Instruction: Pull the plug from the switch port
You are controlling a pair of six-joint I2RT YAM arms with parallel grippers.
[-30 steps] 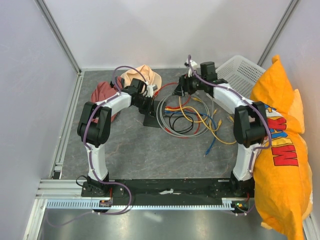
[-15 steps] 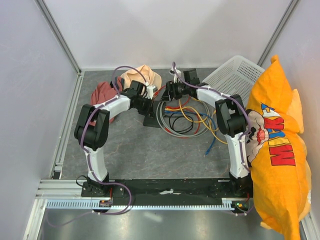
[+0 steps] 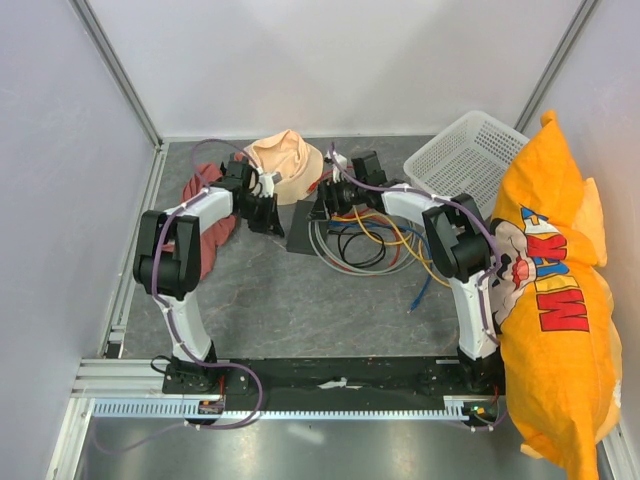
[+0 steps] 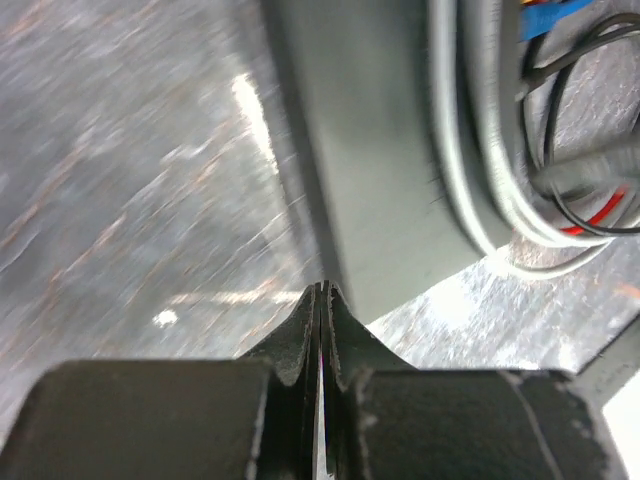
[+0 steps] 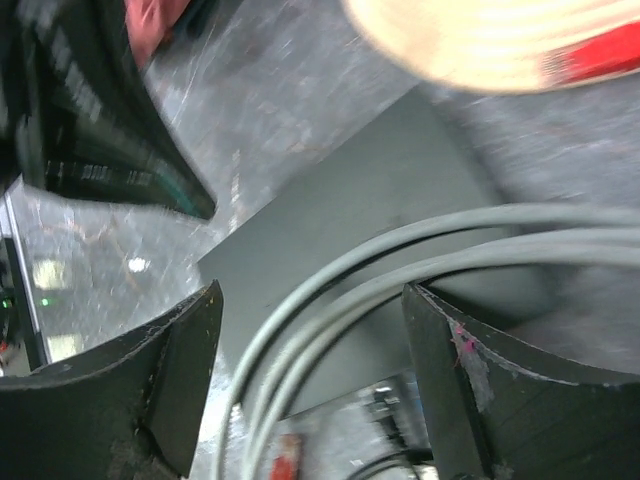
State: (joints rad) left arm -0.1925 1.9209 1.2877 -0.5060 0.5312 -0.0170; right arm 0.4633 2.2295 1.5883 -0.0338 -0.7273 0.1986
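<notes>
The switch point(image 3: 301, 238) lies flat mid-table, cables point(image 4: 465, 150) draped over it; I can't spot the plug, so the pull looks undone. The left gripper point(image 4: 320, 298), beside it, is pinched closed on nothing. The right gripper point(image 5: 310, 300), over the switch, gapes astride them.

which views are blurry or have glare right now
Top external: sharp, evenly lit. Left wrist: switch and grey cables smeared, white glare on the table; only the shut left gripper looks crisp. Right wrist: smeared too, peach hat overbright and out of focus.
</notes>
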